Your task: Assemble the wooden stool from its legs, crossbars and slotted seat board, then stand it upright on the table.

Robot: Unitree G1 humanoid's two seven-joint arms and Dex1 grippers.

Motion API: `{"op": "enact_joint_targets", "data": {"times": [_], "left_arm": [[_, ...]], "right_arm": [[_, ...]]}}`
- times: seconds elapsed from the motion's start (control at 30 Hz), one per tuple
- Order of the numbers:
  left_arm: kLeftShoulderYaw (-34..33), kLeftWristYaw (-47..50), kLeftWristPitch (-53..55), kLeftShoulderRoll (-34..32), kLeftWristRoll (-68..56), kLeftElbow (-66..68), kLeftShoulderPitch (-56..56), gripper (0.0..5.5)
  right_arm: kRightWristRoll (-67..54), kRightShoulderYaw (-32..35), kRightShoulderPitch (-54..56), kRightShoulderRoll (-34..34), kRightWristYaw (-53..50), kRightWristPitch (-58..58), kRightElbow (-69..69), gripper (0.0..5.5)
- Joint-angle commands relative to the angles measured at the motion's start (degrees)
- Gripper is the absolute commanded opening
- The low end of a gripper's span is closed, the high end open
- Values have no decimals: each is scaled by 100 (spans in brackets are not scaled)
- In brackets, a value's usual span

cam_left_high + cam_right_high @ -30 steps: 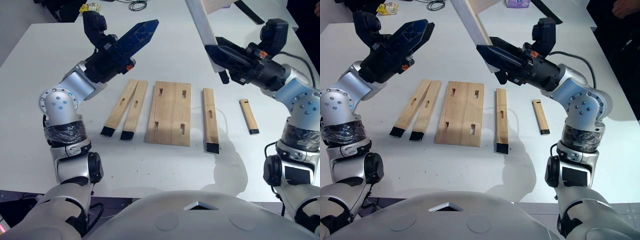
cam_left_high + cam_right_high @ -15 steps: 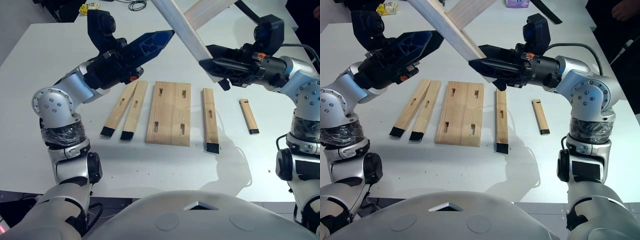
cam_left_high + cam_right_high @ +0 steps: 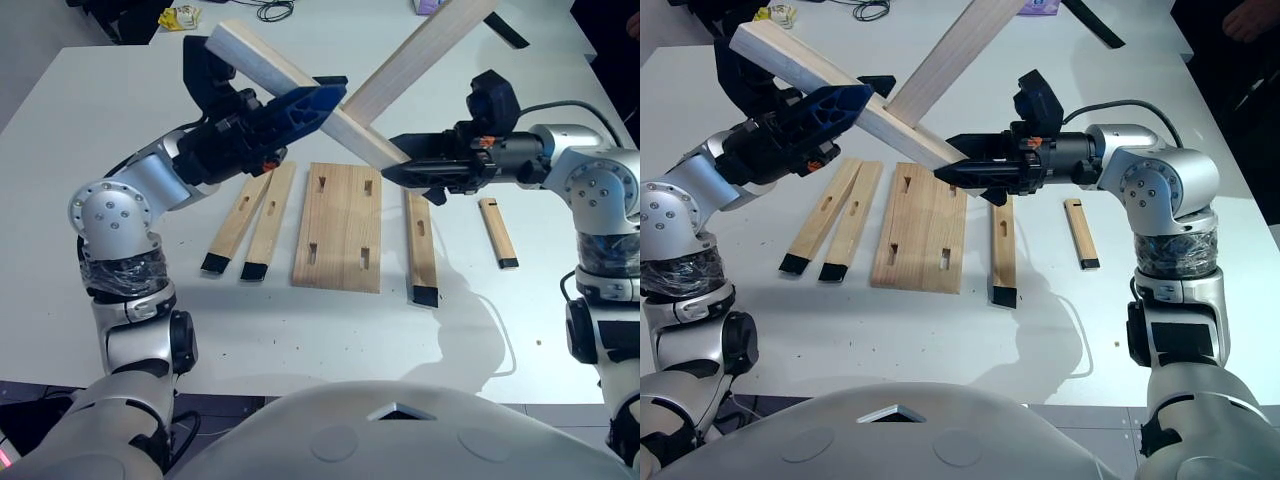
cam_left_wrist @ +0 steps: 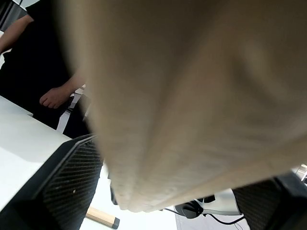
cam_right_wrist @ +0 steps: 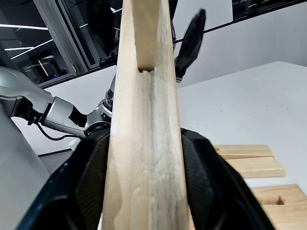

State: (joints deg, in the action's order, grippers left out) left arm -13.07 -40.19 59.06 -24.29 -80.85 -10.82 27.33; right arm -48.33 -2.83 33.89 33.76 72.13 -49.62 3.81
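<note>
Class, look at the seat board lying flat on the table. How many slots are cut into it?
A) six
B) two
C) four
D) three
C: the seat board shows four slots, two towards its far end and two towards its near end.

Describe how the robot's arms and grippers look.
The left arm and right arm have rounded silver-grey shells, blue-dotted joint discs and black wrapped bands. The left gripper is dark blue, the right gripper black; a black cable loops along the right forearm.
</note>
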Motion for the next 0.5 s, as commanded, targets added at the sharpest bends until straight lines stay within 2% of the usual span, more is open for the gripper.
{"op": "enact_joint_targets", "data": {"times": [0.03,0.33,0.5], "left_arm": [[60,-37,-24,-17,32,-124,-126,387],[48,-72,-183,-50,269,-44,-213,246],[-72,-32,-322,35,211,-86,-146,230]], "right_arm": [[23,30,184,-23,40,56,-15,207],[-17,77,69,19,31,-6,73,207],[0,41,-106,36,-4,-27,157,207]]}}
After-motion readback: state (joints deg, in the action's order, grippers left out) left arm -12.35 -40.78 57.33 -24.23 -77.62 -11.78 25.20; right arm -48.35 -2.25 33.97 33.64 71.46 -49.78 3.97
